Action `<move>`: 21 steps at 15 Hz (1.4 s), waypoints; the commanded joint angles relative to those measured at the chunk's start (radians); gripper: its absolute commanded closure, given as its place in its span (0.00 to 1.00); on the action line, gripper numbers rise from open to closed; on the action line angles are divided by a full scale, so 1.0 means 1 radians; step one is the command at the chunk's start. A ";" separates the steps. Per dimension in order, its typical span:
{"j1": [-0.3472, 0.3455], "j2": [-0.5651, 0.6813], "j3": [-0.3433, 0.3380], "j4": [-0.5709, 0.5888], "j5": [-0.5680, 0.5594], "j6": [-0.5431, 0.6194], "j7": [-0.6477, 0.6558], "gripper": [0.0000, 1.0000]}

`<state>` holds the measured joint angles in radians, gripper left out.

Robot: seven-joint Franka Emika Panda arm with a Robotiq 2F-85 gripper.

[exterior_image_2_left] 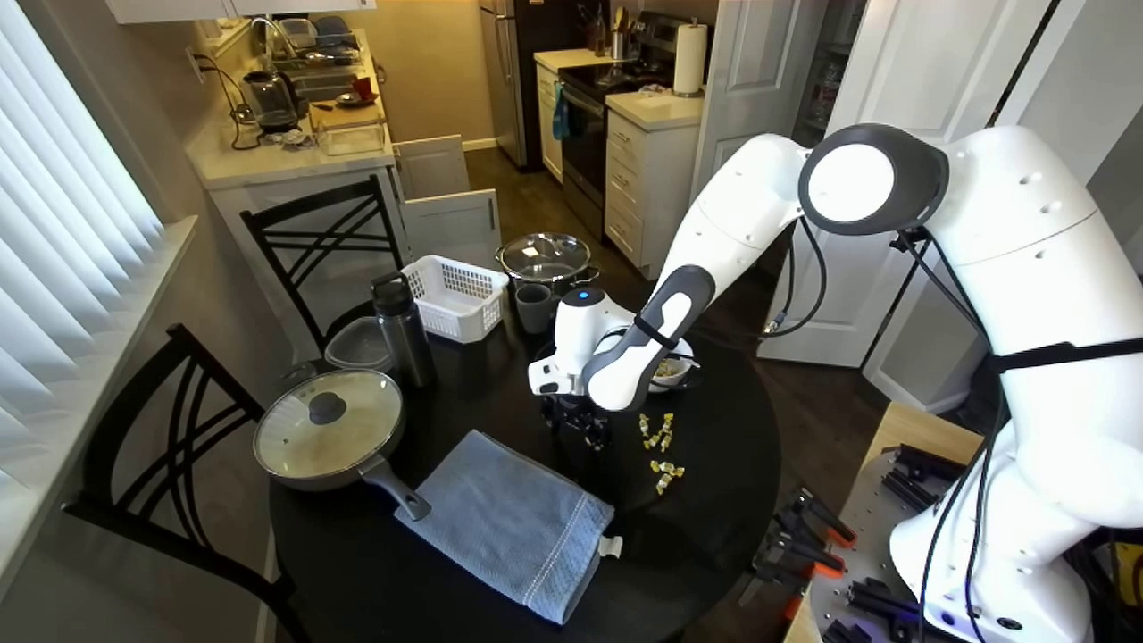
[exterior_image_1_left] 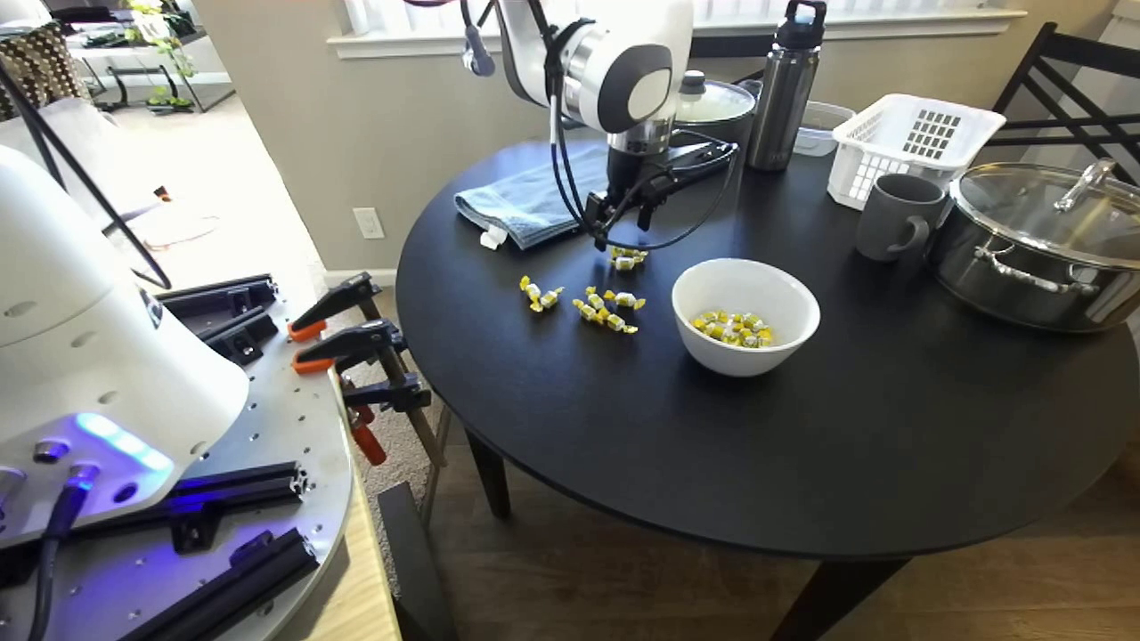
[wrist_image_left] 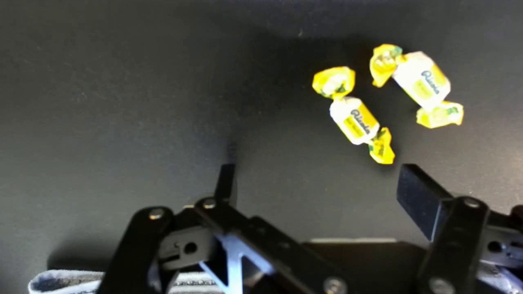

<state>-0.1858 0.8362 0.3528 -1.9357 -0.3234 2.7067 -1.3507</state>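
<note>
Open and with nothing between its fingers, my gripper hangs just above the dark round table. Two yellow-and-white wrapped candies lie close ahead of it in the wrist view: the nearer candy has its lower end near the right finger, and a farther candy lies up and to the right. In an exterior view the gripper is right behind this pair of candies. More loose candies and another small group lie nearby. A white bowl holds several of the same candies.
A folded blue towel lies beside the gripper, with a lidded pan whose handle reaches over it. A steel bottle, a white basket, a grey mug and a lidded pot stand farther along the table.
</note>
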 commanded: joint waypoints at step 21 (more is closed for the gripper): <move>0.159 -0.146 -0.176 -0.102 -0.063 -0.092 -0.361 0.00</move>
<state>-0.0347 0.7522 0.2034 -1.9796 -0.3692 2.6239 -1.6645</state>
